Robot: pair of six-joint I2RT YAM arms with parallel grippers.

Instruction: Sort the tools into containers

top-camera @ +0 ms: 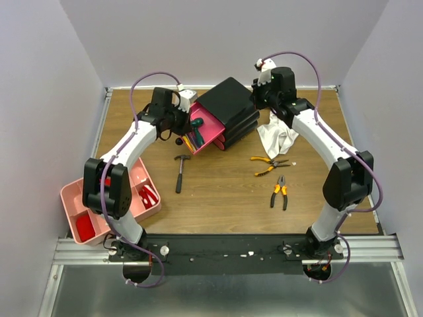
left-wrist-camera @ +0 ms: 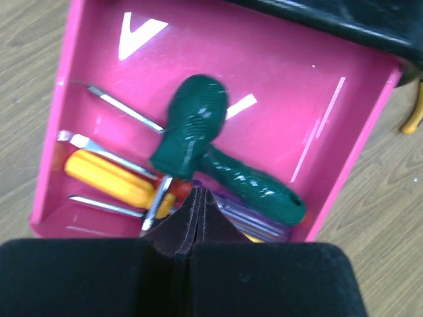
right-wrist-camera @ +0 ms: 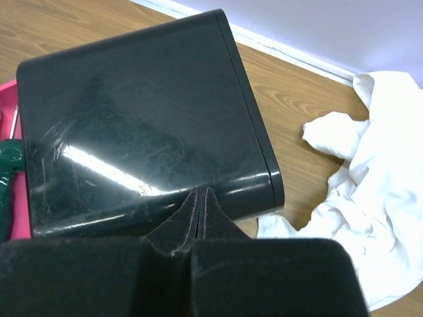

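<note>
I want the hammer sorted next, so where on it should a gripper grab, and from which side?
Likely mid-handle on the hammer, coming straight down from above with the fingers closing across the handle. It lies flat on the table, and its slim black handle is straight and clear of other tools. The head end is bulkier.

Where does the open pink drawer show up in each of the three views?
Top external: open pink drawer sits upper centre, pulled out to the left of the black box.
Left wrist: open pink drawer fills most of the picture, with tools inside.
Right wrist: only a strip at the left edge.
Shared landmark: the black box, seen in all three views.
</note>
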